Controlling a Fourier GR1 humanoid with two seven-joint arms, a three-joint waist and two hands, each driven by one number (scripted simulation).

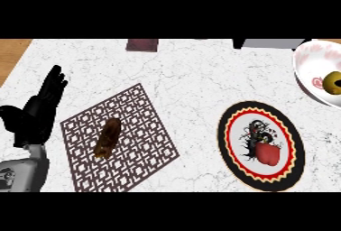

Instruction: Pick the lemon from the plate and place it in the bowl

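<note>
Left hand point(41, 106) open beside patterned mat point(143, 113)

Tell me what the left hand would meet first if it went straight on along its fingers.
Probably nothing: the left hand points up and slightly right over bare counter, passing left of the dark block.

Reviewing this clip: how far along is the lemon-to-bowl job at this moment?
Looks essentially done: the lemon sits inside the bowl at the right edge, and the plate no longer holds it. Nothing is in hand: the left robot hand rests open at the left; only a fingertip of the right is in view, at the lemon. Nothing obvious remains.
</note>
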